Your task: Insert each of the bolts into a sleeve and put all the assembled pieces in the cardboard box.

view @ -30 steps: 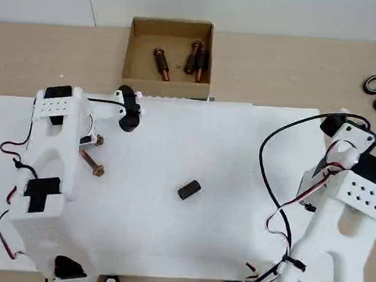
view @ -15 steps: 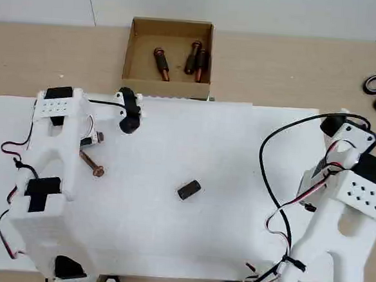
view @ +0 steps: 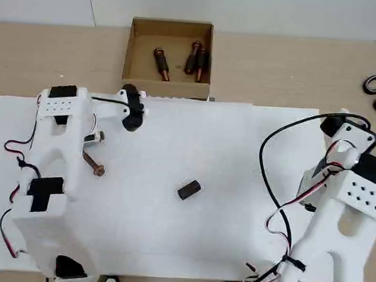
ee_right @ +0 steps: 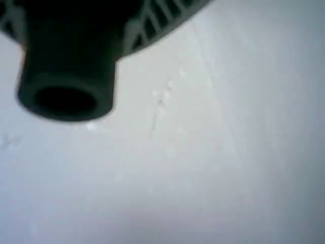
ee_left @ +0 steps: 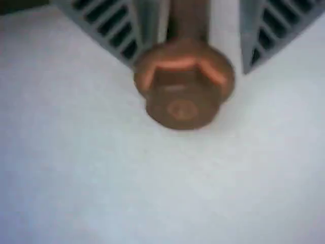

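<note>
Over the white mat, the left hand (ee_left: pixel 189 25), clenching a copper hex bolt (ee_left: pixel 182 99), is staying in place; the right hand (ee_right: pixel 66 51) is gripping a black tubular sleeve (ee_right: pixel 66 96), likely awaiting insertion.

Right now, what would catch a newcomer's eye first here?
Two white arms flank a white mat. A copper bolt pokes out beneath the left one, the right one holds a black sleeve, another sleeve lies mid-mat, and the cardboard box behind holds three assembled pieces.
</note>
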`<state>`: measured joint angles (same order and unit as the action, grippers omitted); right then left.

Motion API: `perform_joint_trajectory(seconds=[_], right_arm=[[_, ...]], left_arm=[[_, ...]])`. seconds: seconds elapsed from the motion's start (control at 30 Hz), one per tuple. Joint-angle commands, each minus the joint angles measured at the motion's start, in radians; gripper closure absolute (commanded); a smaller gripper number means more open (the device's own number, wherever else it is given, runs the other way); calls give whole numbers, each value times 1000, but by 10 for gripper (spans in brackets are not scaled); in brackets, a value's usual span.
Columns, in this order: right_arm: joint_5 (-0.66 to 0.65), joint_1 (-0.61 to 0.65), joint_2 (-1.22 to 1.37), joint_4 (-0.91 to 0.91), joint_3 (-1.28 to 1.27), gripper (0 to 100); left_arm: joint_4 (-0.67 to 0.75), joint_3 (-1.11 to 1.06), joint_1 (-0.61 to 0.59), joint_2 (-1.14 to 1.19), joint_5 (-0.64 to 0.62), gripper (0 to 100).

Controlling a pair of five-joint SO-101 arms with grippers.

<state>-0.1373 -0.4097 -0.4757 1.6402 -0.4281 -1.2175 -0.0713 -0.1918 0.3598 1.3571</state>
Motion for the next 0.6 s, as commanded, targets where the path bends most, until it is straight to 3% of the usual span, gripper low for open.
perform_joint_trajectory(seconds=[0.0,0.27,0.57], right_arm=[[8,-7,-35,-5,6,995],[5,-7,-33,-5,6,995],[6,12,-36,-4,8,995]], left_arm=[[32,13,38,-3,110,882],[37,10,51,43,109,992],[29,19,43,74,98,994]])
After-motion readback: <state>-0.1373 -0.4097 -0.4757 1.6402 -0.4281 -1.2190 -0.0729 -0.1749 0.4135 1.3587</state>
